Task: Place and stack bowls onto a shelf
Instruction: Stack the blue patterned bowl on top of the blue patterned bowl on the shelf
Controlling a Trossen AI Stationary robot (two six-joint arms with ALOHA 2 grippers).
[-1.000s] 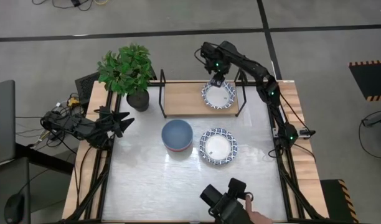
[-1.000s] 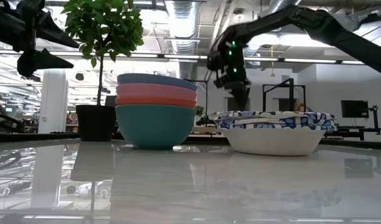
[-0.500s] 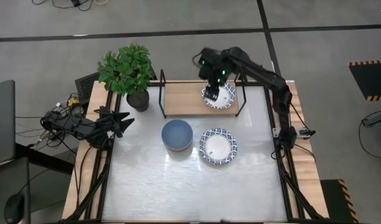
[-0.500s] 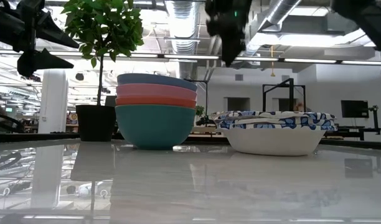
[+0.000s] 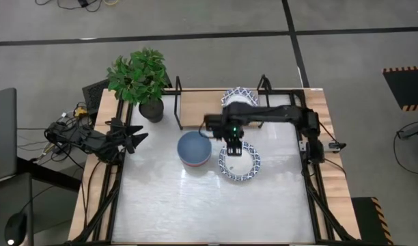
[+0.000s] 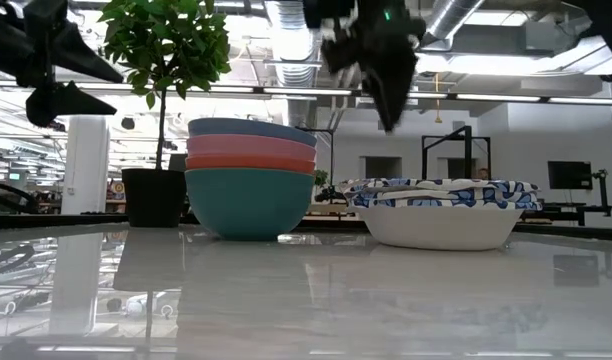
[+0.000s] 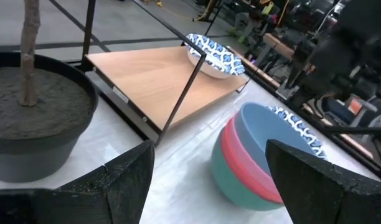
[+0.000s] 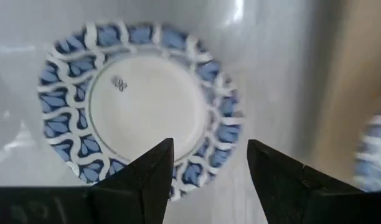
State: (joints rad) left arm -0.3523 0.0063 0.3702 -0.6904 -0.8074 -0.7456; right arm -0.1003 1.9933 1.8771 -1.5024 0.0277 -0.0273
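The right gripper (image 5: 233, 145) hangs right above the white bowl with the blue pattern (image 5: 239, 161) on the table, with its two fingers apart and nothing between them. The bowl sits straight under the gap, open side up, just beside the stack of plain bowls (image 5: 194, 149). It is round and shallow. The shelf (image 5: 199, 108) is just past it, with one patterned bowl (image 5: 240, 97) already on top. The left gripper (image 5: 135, 133) waits by the plant pot (image 5: 151, 109), fingers apart, much farther from the white bowl.

My right hand (image 5: 234, 146) hangs over the patterned bowl (image 5: 240, 162) mid-counter (image 5: 168, 205). Stacked bowls (image 5: 194, 149) sit at its 9 o'clock, the shelf (image 5: 202, 108) at 12 carrying one bowl (image 5: 240, 97), plant (image 5: 139, 78) at 10.
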